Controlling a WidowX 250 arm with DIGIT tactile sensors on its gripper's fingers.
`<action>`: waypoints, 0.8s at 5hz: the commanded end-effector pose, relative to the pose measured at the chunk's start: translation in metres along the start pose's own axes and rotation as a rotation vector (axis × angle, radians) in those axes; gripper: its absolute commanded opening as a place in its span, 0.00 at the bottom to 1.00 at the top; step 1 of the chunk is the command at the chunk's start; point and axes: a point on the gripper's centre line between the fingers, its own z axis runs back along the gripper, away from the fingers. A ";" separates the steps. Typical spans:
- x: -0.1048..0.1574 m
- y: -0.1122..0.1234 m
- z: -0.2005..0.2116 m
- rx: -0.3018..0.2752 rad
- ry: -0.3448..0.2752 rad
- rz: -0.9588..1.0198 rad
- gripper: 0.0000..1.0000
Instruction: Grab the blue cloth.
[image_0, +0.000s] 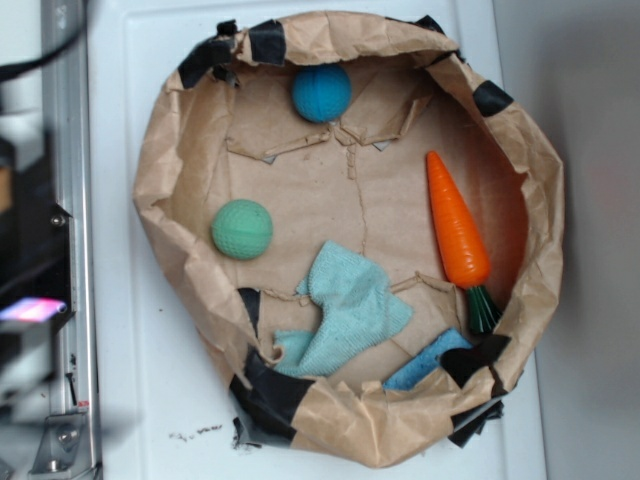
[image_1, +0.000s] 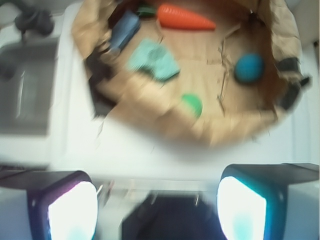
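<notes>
While wide apart, hand (image_1: 157, 210) well short of blue cloth (image_1: 125, 29).

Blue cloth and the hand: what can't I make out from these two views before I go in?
- Blue cloth: exterior view, far end not hidden by the paper bowl rim or black tape.
- Blue cloth, wrist view: motion blur hides folds and edges.
- Hand: blurred and cut off at exterior view's left edge; wrist view cuts its fingers at the bottom edge.

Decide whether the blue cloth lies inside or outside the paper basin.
Inside. The blue cloth lies on the floor against the paper basin's lower wall.
</notes>
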 end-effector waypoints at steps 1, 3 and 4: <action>0.077 0.004 -0.044 -0.194 0.070 0.064 1.00; 0.066 -0.044 -0.066 -0.253 0.240 -0.038 1.00; 0.066 -0.044 -0.066 -0.253 0.240 -0.038 1.00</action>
